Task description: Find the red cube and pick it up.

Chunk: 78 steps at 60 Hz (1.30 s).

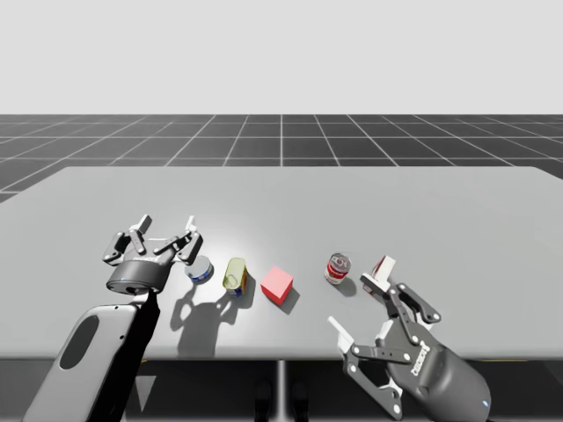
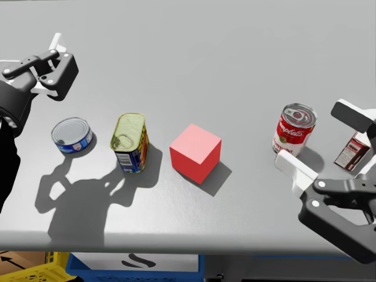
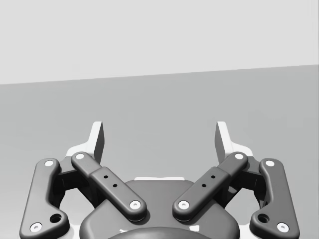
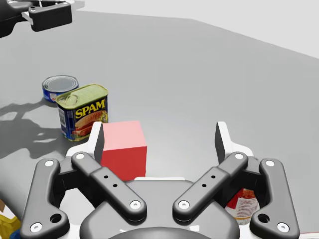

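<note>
red cube (image 2: 195, 151) 1 | cans 3: blue can (image 2: 71, 135), yellow can (image 2: 130, 143) left; red can (image 2: 293, 129) right | box (image 2: 352, 151) 1, far right | left end effector (image 3: 159, 137) wide | right end effector (image 4: 159, 139) wide

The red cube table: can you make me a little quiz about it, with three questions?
1. True or false: the red cube is held in my right gripper.
2. Pick one. The yellow tin stands: A) between the flat blue can and the cube; B) on top of the cube; C) in my left gripper.
3. Fill in: my left gripper's fingers are ___ (open or shut).

Key: 1 false, the cube sits on the table ahead of the open gripper; 2 A; 3 open.
</note>
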Each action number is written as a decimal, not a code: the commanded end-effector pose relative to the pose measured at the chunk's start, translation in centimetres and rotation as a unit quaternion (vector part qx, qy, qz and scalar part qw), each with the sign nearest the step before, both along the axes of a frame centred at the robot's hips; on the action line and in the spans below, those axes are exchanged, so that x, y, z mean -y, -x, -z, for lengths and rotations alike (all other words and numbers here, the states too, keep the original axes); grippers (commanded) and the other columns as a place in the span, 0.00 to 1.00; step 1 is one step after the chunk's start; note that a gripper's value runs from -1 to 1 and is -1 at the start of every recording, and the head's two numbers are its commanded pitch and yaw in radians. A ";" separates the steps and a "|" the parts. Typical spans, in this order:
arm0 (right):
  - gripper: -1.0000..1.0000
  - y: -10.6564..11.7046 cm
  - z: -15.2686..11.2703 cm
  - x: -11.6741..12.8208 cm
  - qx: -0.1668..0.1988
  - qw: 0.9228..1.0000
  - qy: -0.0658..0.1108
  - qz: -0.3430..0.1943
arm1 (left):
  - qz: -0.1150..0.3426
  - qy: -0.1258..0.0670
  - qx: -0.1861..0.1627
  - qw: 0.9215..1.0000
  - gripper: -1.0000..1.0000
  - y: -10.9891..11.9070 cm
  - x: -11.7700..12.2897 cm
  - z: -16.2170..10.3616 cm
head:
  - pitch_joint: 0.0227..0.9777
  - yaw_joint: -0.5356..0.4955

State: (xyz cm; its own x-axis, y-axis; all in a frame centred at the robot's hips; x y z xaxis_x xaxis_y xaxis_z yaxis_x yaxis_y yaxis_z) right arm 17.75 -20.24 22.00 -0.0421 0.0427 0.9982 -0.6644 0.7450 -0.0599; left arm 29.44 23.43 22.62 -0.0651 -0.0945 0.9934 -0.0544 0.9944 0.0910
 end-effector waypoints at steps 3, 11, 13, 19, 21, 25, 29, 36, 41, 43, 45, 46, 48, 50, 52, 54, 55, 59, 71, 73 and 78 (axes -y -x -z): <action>0.00 1.1 2.4 -2.0 -0.028 0.998 0.016 -0.046 | 0.001 0.000 0.000 1.000 0.00 0.0 0.1 0.0 | 0.91 0.56; 0.00 0.4 3.5 -2.8 -0.042 0.997 0.017 -0.054 | 0.001 0.000 0.000 1.000 0.00 0.0 0.1 0.0 | 0.91 0.56; 0.00 0.3 3.8 -3.0 -0.047 0.997 0.015 -0.056 | 0.001 0.000 0.000 1.000 0.00 0.0 0.2 0.0 | 0.91 0.56; 0.00 -0.5 4.4 -3.5 -0.069 0.996 0.011 -0.061 | 0.002 -0.001 0.000 1.000 0.00 0.1 0.2 -0.1 | 0.92 0.56; 0.00 -0.9 4.7 -3.7 -0.072 0.995 0.014 -0.062 | 0.002 -0.001 0.000 1.000 0.00 0.1 0.2 -0.1 | 0.92 0.56; 0.00 -1.5 5.1 -4.1 -0.075 0.995 0.021 -0.059 | 0.001 -0.003 0.001 1.000 0.00 0.1 0.2 0.0 | 0.92 0.56; 0.00 -2.0 5.4 -4.4 -0.078 0.995 0.023 -0.059 | 0.001 -0.003 0.001 1.000 0.00 0.1 0.2 0.0 | 0.92 0.56; 0.00 -3.1 6.1 -5.3 -0.089 0.994 0.029 -0.056 | 0.001 -0.004 0.001 1.000 0.00 0.1 0.2 0.0 | 0.91 0.56; 0.00 -3.7 6.4 -5.9 -0.096 0.993 0.032 -0.057 | 0.002 -0.004 0.002 1.000 0.00 0.1 0.2 0.0 | 0.91 0.56; 0.00 -4.0 6.5 -6.2 -0.097 0.993 0.034 -0.058 | 0.002 -0.004 0.002 1.000 0.00 0.1 0.2 0.0 | 0.91 0.56; 0.00 -4.1 6.6 -6.4 -0.102 0.992 0.033 -0.061 | 0.002 -0.004 0.002 1.000 0.00 0.2 0.2 0.0 | 0.91 0.56; 0.00 -4.3 6.7 -6.7 -0.103 0.992 0.034 -0.062 | 0.002 -0.004 0.002 1.000 0.00 0.2 0.2 -0.1 | 0.91 0.56; 0.00 -4.5 6.8 -6.9 -0.104 0.992 0.034 -0.061 | 0.003 -0.004 0.002 1.000 0.00 0.2 0.2 -0.1 | 0.91 0.56; 0.00 -4.6 6.9 -7.2 -0.108 0.992 0.034 -0.063 | 0.003 -0.004 0.002 1.000 0.00 0.2 0.3 -0.1 | 0.91 0.56; 0.00 -4.9 7.0 -7.5 -0.113 0.991 0.034 -0.064 | 0.004 -0.004 0.003 1.000 0.00 0.2 0.3 -0.1 | 0.91 0.56; 0.00 -5.1 7.2 -7.7 -0.114 0.991 0.036 -0.061 | 0.004 -0.005 0.003 1.000 0.00 0.2 0.3 -0.1 | 0.91 0.56; 0.00 -5.2 7.2 -7.8 -0.115 0.991 0.037 -0.060 | 0.005 -0.005 0.003 1.000 0.00 0.2 0.3 -0.1 | 0.91 0.56; 0.00 -5.7 7.4 -8.3 -0.120 0.990 0.040 -0.054 | 0.005 -0.006 0.003 1.000 0.00 0.2 0.4 0.0 | 0.91 0.56; 0.00 -6.9 8.4 -9.5 -0.128 0.989 0.065 -0.038 | 0.007 -0.006 0.003 1.000 0.00 0.2 0.5 -0.1 | 0.91 0.56; 0.00 -7.2 8.5 -9.8 -0.130 0.989 0.066 -0.031 | 0.007 -0.007 0.003 1.000 0.00 0.2 0.5 -0.1 | 0.91 0.56; 0.00 -7.5 8.6 -10.4 -0.132 0.988 0.072 -0.022 | 0.008 -0.007 0.003 1.000 0.00 0.3 0.5 -0.1 | 0.91 0.56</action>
State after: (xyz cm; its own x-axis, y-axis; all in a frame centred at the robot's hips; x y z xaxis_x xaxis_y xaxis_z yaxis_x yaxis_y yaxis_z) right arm 24.40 -10.78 14.03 0.2004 0.1696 0.9649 -0.7206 0.6928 0.0279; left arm 29.22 22.99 22.67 -0.0726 -0.1057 0.9917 -0.0419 0.9938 0.1028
